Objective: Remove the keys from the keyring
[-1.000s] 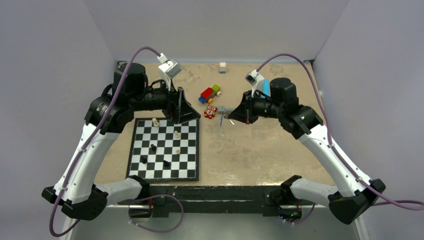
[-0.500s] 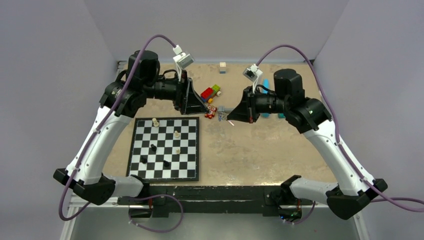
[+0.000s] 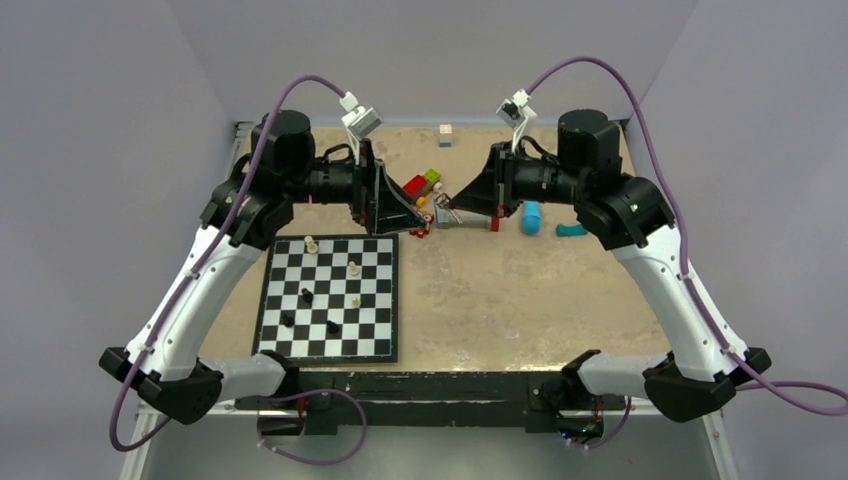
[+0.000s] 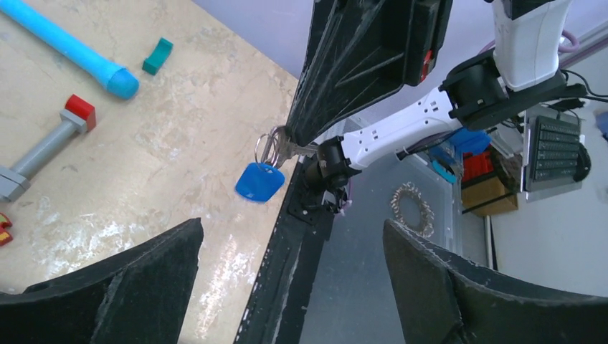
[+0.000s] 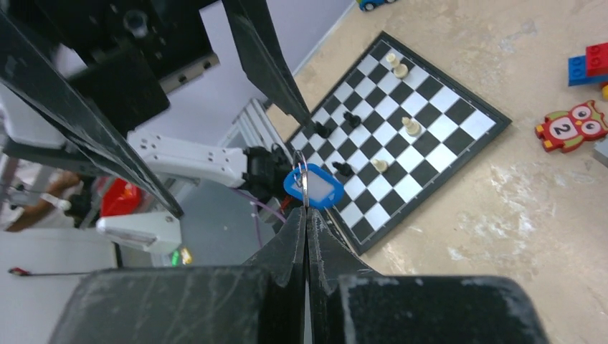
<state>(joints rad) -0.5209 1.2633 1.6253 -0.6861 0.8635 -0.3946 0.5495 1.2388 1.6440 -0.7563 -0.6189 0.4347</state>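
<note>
Both arms have come up and away from the chessboard [image 3: 328, 297] toward the far end of the table [image 3: 520, 300]; the left gripper [image 3: 410, 208] still faces the right gripper [image 3: 458, 202], and its jaws have gone wide.

The right gripper is pinched tight on the keyring [image 4: 259, 183] and holds it up in the air, above the grey bar [image 3: 462, 222]; the blue tag hangs loose below the pinch, and the thin ring sticks out just past the tips; the keys [image 4: 297, 150] lie against the right fingertip, pointing sideways and back along it.

The left gripper holds nothing; the keyring lies straight in front of it, in line with the gap between its two fingers [image 4: 129, 279], near but not touching; the tag's long side hangs down and a bit slanted; the left arm is the free one, so I think it must reach in for the part that pokes out.

The left wrist view shows a key beside the ring; the right wrist view hides the keys behind its own shut fingers and shows only ring and tag; the top view shows the two grippers tip to tip with a small gap, but the keyring is just a speck there; I cannot tell how many keys there are.
</note>
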